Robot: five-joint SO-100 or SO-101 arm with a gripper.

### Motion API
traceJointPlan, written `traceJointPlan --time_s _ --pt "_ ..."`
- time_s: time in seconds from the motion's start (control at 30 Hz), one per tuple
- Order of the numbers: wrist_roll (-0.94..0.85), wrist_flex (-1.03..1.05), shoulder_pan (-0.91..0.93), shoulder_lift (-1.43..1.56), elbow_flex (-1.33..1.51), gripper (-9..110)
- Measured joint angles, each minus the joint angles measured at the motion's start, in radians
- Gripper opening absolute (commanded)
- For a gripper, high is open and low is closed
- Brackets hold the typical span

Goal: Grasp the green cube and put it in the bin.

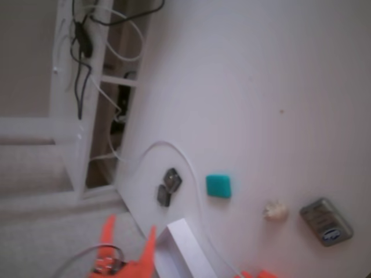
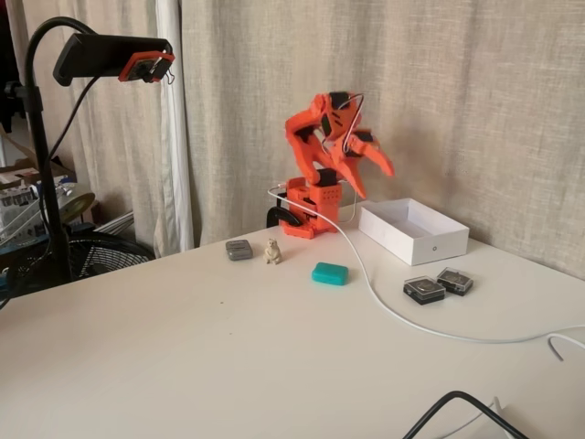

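Green cube (image 2: 330,273) sits flat on the white table (image 2: 183,366), untouched, well clear of the arm. In a fixed view from the side it lies between the small beige figurine (image 2: 272,251) on its left and the two dark grey pieces (image 2: 438,286) on its right, with the white cable (image 2: 384,302) running past just to its right. Same cube in the other fixed view (image 1: 219,186): cable (image 1: 194,168) just to its left, dark pieces (image 1: 168,187) beyond that, figurine (image 1: 276,211) and grey device with blue label (image 1: 326,222) to its right.

Bin (image 2: 413,230) stands on the table right of the arm's base (image 2: 311,208), open top, looks empty from this angle. In the tilted fixed view only one corner of it shows at the bottom edge (image 1: 182,249).

Gripper (image 2: 375,178) is up in the air, folded above the base, fingers pointing down and to the right, over the gap between base and bin. Jaws spread apart, nothing between them. In the tilted view the orange fingertips (image 1: 109,227) poke in from the bottom edge, also visibly apart, nothing held.

Second camera (image 2: 119,57) on a black gooseneck stand at upper left of the side view. White shelf frame (image 1: 75,116) with black cables at left of the tilted view.
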Motion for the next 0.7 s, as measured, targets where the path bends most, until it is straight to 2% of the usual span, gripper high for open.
traceJointPlan --time_s 0.17,0.27,0.47,0.7 --pt "0.052 0.23 0.133 -0.344 -0.417 39" --pt "0.054 0.301 0.238 -0.508 -0.506 39" --pt "0.051 0.272 0.334 -0.673 -0.402 39" --pt "0.037 0.109 0.304 -0.707 -0.144 39"
